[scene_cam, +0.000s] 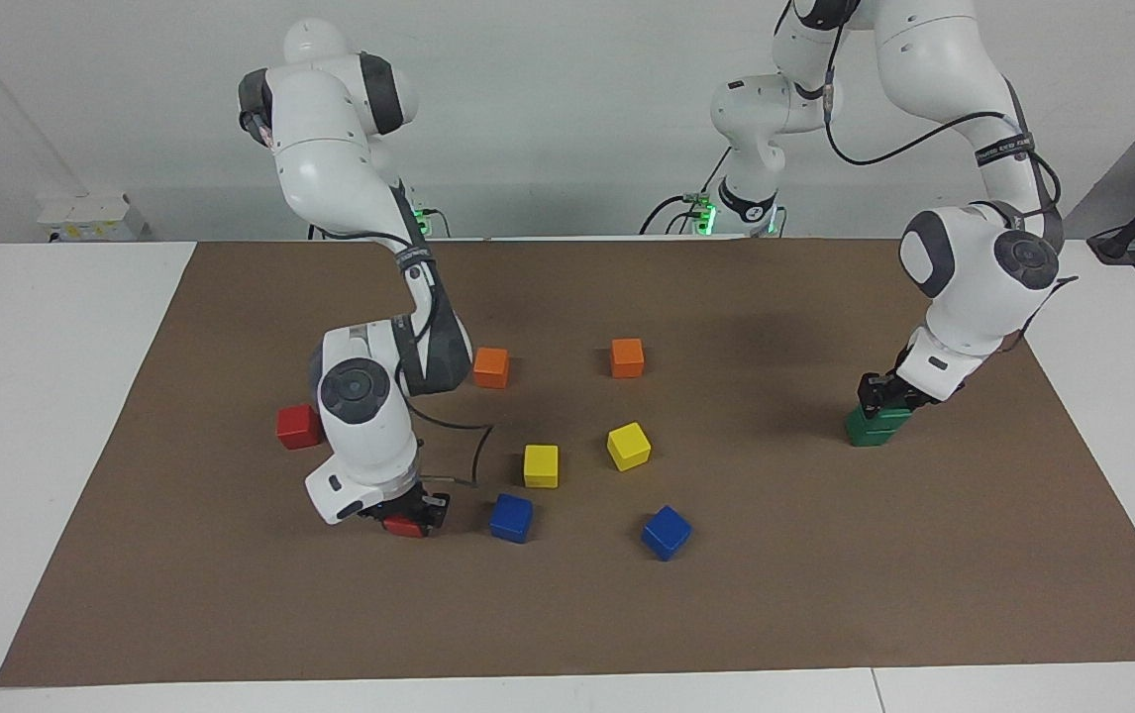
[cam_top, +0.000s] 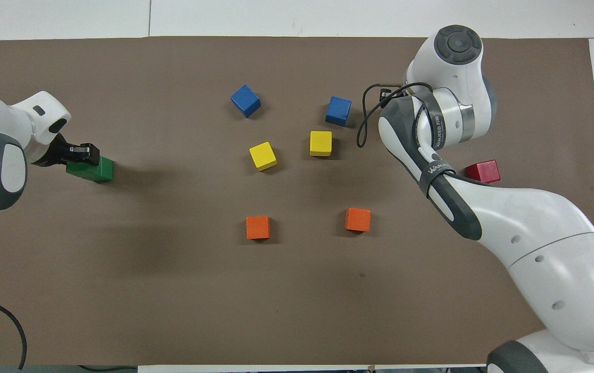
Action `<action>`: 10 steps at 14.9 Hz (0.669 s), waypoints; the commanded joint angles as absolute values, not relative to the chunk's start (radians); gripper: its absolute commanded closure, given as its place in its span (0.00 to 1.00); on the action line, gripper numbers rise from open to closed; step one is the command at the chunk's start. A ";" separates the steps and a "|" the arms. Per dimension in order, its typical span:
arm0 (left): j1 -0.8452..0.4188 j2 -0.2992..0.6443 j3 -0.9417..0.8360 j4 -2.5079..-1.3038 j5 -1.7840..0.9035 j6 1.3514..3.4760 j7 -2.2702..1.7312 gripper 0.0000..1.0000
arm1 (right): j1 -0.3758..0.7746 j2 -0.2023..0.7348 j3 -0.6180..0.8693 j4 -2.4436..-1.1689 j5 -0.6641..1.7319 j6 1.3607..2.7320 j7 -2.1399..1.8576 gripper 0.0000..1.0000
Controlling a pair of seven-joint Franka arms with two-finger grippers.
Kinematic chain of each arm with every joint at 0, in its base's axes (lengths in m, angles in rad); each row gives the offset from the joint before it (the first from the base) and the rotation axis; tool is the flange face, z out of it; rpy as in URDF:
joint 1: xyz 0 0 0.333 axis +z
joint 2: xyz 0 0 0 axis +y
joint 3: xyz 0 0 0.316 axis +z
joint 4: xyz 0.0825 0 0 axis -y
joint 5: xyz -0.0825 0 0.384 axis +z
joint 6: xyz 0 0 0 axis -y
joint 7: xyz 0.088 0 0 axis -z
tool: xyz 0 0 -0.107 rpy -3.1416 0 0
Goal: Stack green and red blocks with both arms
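The small glossy dark green cubes [scene_cam: 869, 428] are judged light, rigid and somewhat slippery; a hold across two flat opposite faces, near mid-height, is advised. One green cube is seen on the brown mat [scene_cam: 825, 614] toward the left arm's end of the table, with a second green cube apparently on top of it. The left gripper [scene_cam: 881, 392] is closed on that upper cube.

The bright red glossy cube [scene_cam: 405, 525] under the right gripper [scene_cam: 416, 517] is clamped between shut fingers, at or just above the mat, beside a blue cube [scene_cam: 511, 517]. In the overhead view this red cube is hidden by the arm.

The second bright red cube [scene_cam: 298, 426] is seen free on the mat, nearer to the robots than the held one. Sharp edges and plain faces are shown; misalignment on release is judged the main risk.
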State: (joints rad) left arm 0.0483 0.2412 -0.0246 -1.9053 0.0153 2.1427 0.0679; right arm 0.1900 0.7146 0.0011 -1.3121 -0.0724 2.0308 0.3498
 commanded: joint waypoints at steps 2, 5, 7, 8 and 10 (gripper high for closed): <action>0.058 0.206 -0.028 -1.953 0.005 2.175 0.077 1.00 | 0.121 0.531 0.014 -1.415 -0.084 1.870 0.181 1.00; 0.058 0.206 -0.028 -1.959 0.003 2.181 0.077 1.00 | 0.057 0.356 0.014 -1.648 -0.081 1.916 0.033 1.00; 0.058 0.204 -0.028 -1.970 0.005 2.194 0.075 1.00 | 0.019 0.269 0.015 -1.770 -0.080 1.968 -0.029 1.00; 0.058 0.204 -0.028 -1.970 0.005 2.197 0.075 0.75 | 0.002 0.232 0.015 -1.828 -0.077 2.000 -0.061 1.00; 0.058 0.204 -0.028 -1.971 0.005 2.195 0.077 0.26 | -0.031 0.163 0.015 -1.945 -0.075 2.084 -0.136 1.00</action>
State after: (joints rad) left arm 0.0483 0.2404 -0.0246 -1.9203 0.0151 2.1653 0.0680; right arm 0.0059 0.2829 0.0008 -1.7538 -0.0723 1.9779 -0.0632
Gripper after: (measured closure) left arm 0.454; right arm 0.449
